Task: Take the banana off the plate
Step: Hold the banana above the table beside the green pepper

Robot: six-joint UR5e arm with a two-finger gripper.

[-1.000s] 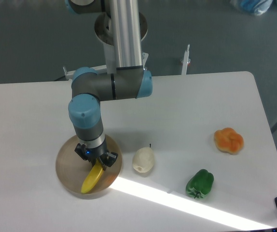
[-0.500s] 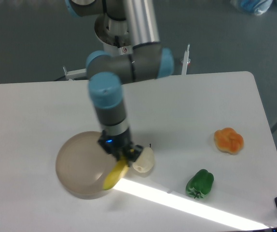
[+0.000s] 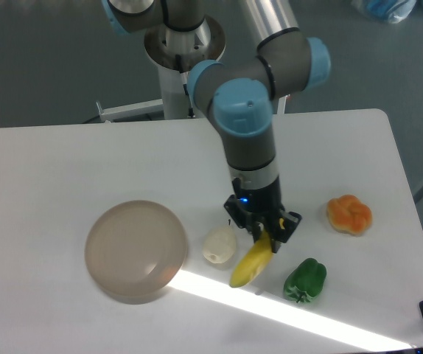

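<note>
The gripper (image 3: pixel 264 230) hangs over the white table (image 3: pixel 64 162) to the right of the plate (image 3: pixel 135 251), its two dark fingers (image 3: pixel 286 226) clenched on the upper end of the banana (image 3: pixel 251 262). The banana slants down and to the left from between the fingers, its free lower end pointing toward the bright strip of light on the tabletop, and most of its yellow length shows below the gripper. It is off the plate and well apart from it; whether its lower tip touches the table cannot be told. The pale pear (image 3: pixel 219 245) sits just to the left of the banana, between it and the plate, very close to it though contact is unclear. The green pepper (image 3: pixel 305 280) lies near the banana on its right, and an orange fruit (image 3: pixel 348 214) rests further right, beside the gripper's level.
</note>
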